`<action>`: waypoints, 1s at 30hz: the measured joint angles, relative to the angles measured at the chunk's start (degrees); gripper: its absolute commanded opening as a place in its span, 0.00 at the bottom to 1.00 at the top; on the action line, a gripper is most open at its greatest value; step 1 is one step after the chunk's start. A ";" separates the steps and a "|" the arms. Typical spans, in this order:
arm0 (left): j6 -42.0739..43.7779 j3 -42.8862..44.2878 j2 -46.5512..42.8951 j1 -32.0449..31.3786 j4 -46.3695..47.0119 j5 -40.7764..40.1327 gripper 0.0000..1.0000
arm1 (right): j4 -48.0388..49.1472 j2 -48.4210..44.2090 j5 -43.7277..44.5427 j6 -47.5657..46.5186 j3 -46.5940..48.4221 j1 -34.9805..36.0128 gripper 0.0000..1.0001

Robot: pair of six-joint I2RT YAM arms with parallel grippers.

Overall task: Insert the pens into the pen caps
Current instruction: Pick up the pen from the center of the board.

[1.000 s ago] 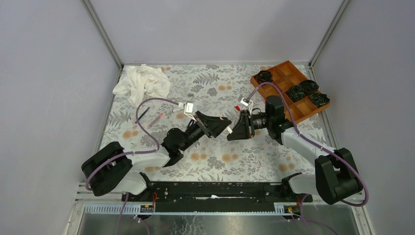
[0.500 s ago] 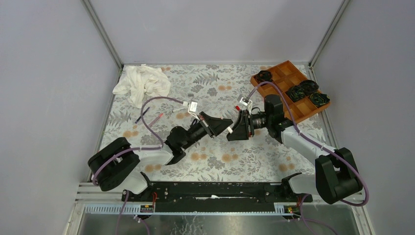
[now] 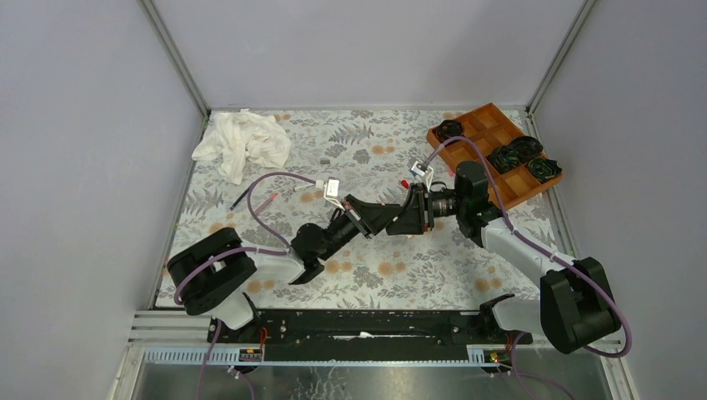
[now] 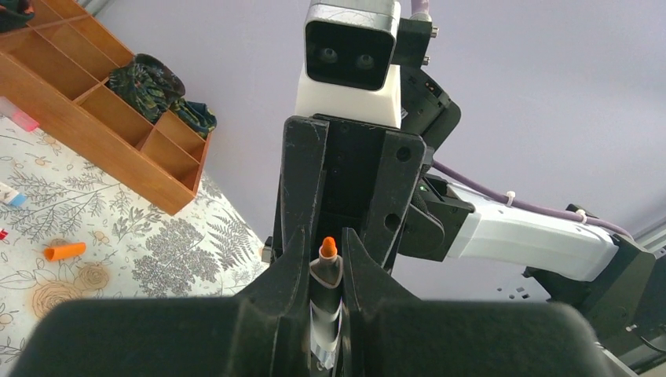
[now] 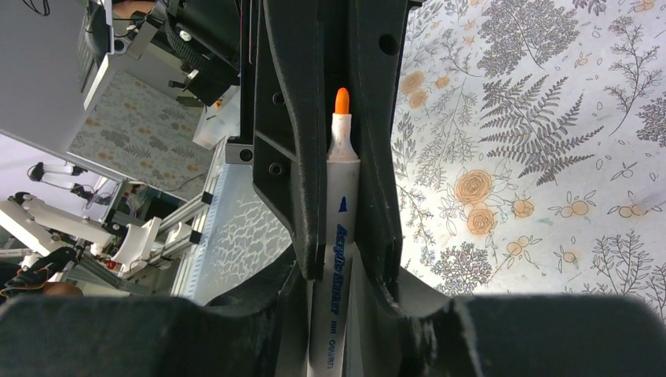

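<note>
Looks like a mid-air handoff above the table. The left gripper has its jaws pinched on the orange-tipped pen, probably a regrip to aim it at the orange cap lying well apart on the table. The right gripper has its jaws narrow around the same barrel; I cannot tell whether they are clamped or loose.

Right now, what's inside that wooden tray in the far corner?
In the wooden tray, four black rosette-shaped objects sit in its compartments, and the other visible compartments look empty. The right arm and its purple cable cover the near-left part, so I cannot see there.
</note>
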 measured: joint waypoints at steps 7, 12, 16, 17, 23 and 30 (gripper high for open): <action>0.79 -0.15 -0.04 -0.57 0.63 -2.91 0.00 | 0.79 0.00 0.00 0.79 0.00 0.00 0.33; 1.46 -0.31 -0.35 -0.66 1.11 -4.04 0.00 | 0.76 0.00 0.07 0.68 0.00 0.00 0.19; 2.32 -0.39 -0.68 -0.81 1.11 -4.07 0.00 | 0.66 0.02 0.20 1.20 0.00 0.00 0.21; 2.38 -0.39 -0.68 -0.81 1.11 -4.04 0.00 | 0.63 0.02 0.20 1.20 0.00 0.00 0.21; 2.38 -0.39 -0.66 -0.81 1.11 -4.02 0.00 | 0.66 0.02 0.20 1.20 0.00 0.02 0.00; 2.21 -0.48 -0.83 -0.81 0.81 -4.15 0.59 | -1.22 0.07 0.00 -0.66 0.31 0.02 0.00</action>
